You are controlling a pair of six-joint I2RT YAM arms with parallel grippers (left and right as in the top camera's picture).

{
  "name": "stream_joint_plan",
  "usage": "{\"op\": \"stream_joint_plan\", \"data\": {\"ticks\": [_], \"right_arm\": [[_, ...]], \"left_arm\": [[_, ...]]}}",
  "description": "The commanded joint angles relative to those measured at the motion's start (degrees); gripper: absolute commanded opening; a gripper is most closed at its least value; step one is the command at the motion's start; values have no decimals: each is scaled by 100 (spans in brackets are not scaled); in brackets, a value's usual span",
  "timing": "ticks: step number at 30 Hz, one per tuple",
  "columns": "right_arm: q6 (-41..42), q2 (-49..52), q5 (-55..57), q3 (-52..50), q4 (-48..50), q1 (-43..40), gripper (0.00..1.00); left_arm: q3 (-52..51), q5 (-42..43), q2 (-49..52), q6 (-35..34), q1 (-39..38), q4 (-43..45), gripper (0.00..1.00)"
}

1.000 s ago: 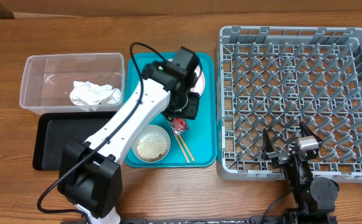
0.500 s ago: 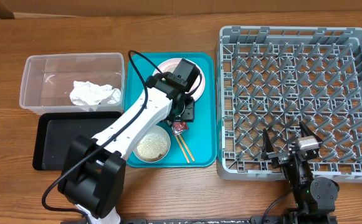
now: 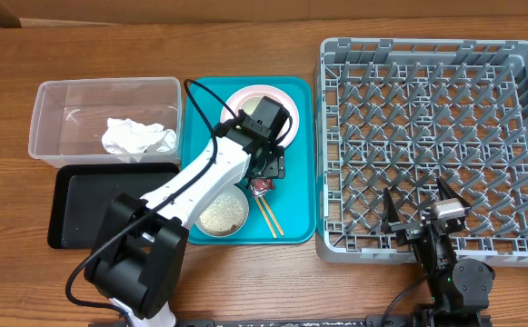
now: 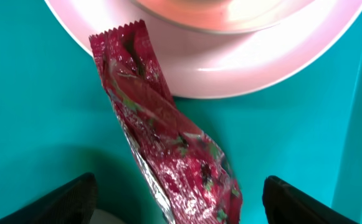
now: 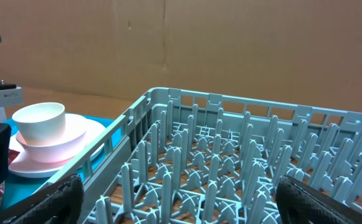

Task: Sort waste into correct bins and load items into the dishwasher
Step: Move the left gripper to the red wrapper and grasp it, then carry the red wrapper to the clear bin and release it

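Observation:
The red snack wrapper [image 4: 168, 137] lies on the teal tray [image 3: 300, 209], its top end resting on the pink plate [image 4: 230, 56]. My left gripper [image 4: 181, 202] hangs open straight above it, one finger on either side, neither touching it. From overhead the wrapper [image 3: 261, 184] shows just past the left gripper [image 3: 268, 168]. A white bowl of rice [image 3: 222, 211] and two chopsticks [image 3: 270, 216] lie beside it. The crumpled napkin [image 3: 136, 138] sits in the clear tub [image 3: 54, 95]. My right gripper [image 5: 181, 199] is open over the front edge of the grey dish rack [image 5: 230, 155].
A black tray [image 3: 73, 213] lies in front of the clear tub at the left. In the right wrist view a white cup [image 5: 39, 121] sits inside a pink bowl [image 5: 56, 144] on the plate. The left arm hides most of the plate from overhead.
The left jaws have spread wide, and the arm has come down over the wrapper. The right arm has not moved.

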Motion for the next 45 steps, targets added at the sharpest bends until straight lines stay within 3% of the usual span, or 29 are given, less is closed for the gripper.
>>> {"op": "stream_joint_plan", "data": {"ticks": [1,12,24,37,39,45], "right_arm": [[0,-57,-28,-61,33,44,100],[0,-57,-28,-61,33,44,100],[0,-57,-28,-61,31,44,100],[0,-57,-28,-61,33,44,100],[0,-57,-28,-61,33,44,100],[2,-57,-28,-61,33,44,100]], "left_arm": [[-188,-144,-105,-122,-17,186,84],[-579,-402,-105,-142,-15,562,84],[-619,-487,-105,-142,-15,706,66],[-693,-562,-15,-138,-15,667,58],[-693,-584,-15,-138,-9,669,51],[-509,-597,-90,160,-2,533,10]]}}
